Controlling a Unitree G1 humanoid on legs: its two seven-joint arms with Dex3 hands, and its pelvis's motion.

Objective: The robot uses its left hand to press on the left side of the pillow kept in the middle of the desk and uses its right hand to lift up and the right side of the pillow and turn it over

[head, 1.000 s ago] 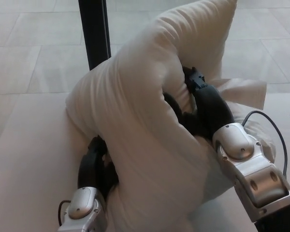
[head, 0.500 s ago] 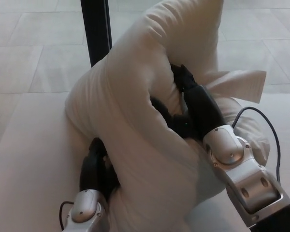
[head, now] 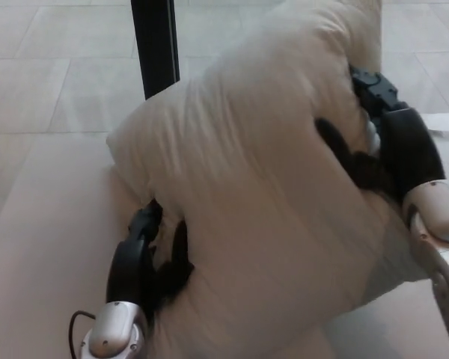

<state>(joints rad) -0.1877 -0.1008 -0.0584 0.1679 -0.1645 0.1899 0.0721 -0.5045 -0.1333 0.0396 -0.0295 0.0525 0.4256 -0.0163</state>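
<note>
A big white pillow [head: 262, 187] fills the middle of the head view, raised and opened out toward the camera. My right hand [head: 374, 142] is shut on the pillow's right side, its black fingers sunk into the fabric high at the right. My left hand [head: 146, 250] lies against the pillow's lower left edge, pressing it onto the pale desk [head: 37, 247]. Whether its fingers are closed is hidden by the fabric.
A black vertical post [head: 156, 45] stands behind the desk at top centre-left. Pale tiled floor [head: 52, 67] lies beyond the desk's far edge. A thin black cable [head: 78, 329] loops near my left wrist.
My right hand has carried the pillow's right side higher and to the right, and the pillow's fold has opened out. The left hand stays pressed at the lower left.
</note>
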